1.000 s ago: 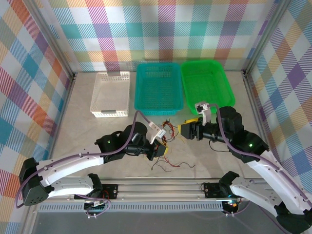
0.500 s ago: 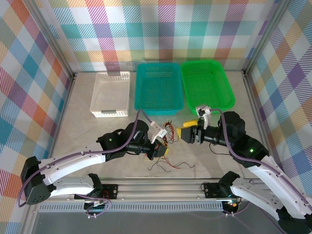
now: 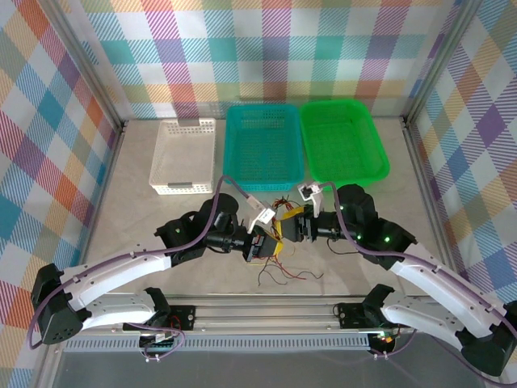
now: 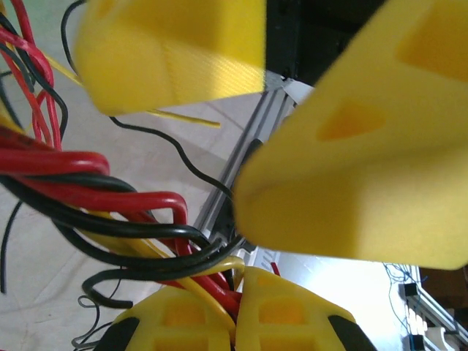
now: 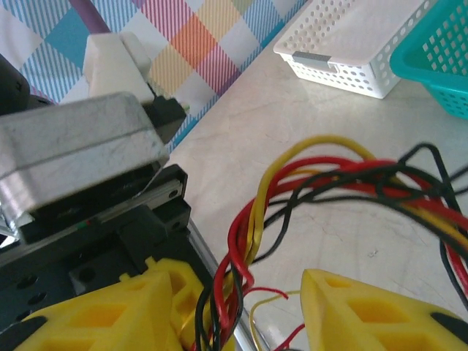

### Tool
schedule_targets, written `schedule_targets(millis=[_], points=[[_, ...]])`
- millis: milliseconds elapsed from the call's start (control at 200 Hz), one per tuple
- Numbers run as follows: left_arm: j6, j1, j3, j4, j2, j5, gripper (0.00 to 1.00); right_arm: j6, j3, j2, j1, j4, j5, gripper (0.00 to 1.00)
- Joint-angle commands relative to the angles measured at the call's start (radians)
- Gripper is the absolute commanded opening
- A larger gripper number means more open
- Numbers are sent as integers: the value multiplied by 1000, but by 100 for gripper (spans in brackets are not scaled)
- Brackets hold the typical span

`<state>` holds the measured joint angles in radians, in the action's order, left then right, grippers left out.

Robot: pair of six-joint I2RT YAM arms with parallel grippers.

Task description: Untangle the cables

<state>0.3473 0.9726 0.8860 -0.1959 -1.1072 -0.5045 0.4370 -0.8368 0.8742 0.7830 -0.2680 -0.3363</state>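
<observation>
Right gripper (image 3: 285, 228) shifted left; left gripper (image 4: 235, 318) pinching cables (image 4: 51, 162)

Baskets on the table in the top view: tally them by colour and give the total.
White perforated plastic basket: 1
Teal mesh plastic basket: 1
Green mesh plastic basket: 1
Total: 3

Bright, even, soft-shadowed light; both wrist views blur up close
</observation>
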Motion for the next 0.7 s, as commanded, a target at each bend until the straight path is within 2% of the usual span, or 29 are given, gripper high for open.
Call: schedule_targets(millis=[0, 195, 415, 505, 575, 695], points=[[-5, -2, 7, 30, -4, -45, 0, 5, 3, 19, 7, 60, 16, 51], [-14, -2, 20, 14, -14, -47, 0, 8, 7, 44, 9, 75, 3, 50], [-34, -2, 44, -24, -15, -13, 0, 11, 25, 40, 12, 87, -13, 29], [-40, -2, 50, -36, -9, 3, 0, 10, 32, 37, 12, 87, -22, 24], [-42, -1, 52, -37, -6, 5, 0, 15, 38, 40, 12, 93, -35, 26], [-50, -3, 56, -49, -6, 14, 0, 16, 46, 33, 12, 93, -53, 38]])
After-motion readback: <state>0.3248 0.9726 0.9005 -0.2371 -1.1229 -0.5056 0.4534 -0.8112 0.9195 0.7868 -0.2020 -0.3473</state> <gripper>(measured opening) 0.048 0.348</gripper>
